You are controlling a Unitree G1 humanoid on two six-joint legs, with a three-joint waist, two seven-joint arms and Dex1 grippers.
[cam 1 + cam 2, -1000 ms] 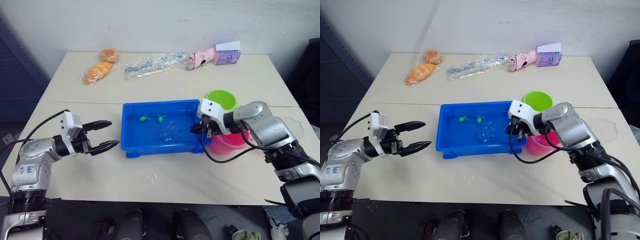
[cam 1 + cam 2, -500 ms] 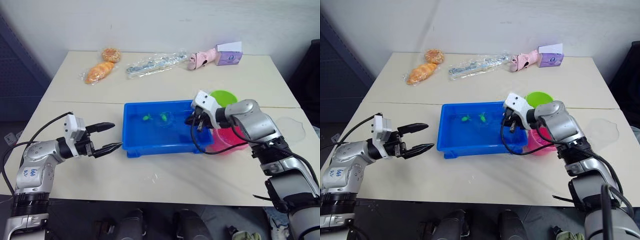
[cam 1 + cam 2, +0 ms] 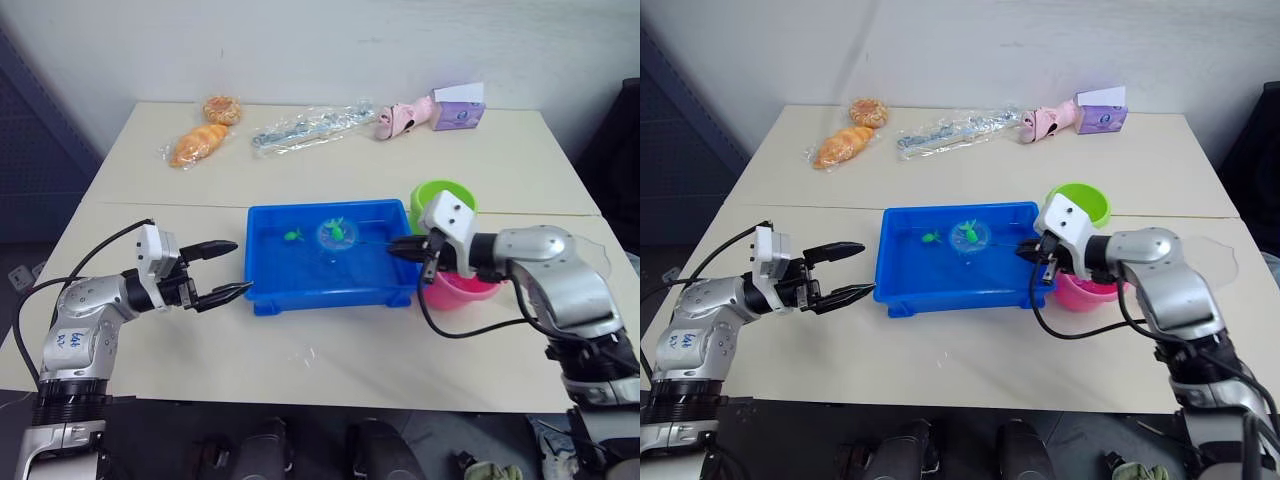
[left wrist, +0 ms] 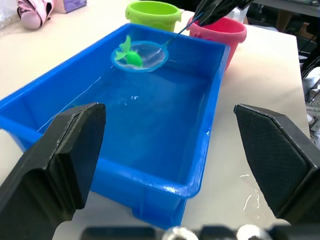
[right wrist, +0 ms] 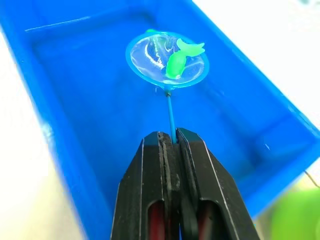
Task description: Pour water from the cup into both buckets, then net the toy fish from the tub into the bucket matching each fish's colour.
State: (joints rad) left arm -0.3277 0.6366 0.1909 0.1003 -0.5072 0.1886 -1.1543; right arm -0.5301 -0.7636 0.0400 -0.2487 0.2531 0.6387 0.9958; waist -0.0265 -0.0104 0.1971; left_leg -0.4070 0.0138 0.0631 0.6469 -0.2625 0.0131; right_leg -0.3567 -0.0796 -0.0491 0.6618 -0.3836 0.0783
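Plastic and mesh on a matt table

The tub is glossy bright blue plastic with wet glints on its floor; the net has a fine translucent mesh on a thin blue rim and carries a smooth green plastic fish. The 2 buckets, green and pink, look like smooth plastic. The left gripper's fingers show textured matt black pads. The table is matt cream.

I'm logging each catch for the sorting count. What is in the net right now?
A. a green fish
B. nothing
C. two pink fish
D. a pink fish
A: the net, held by its handle in the right gripper over the tub, carries one green fish in its mesh.
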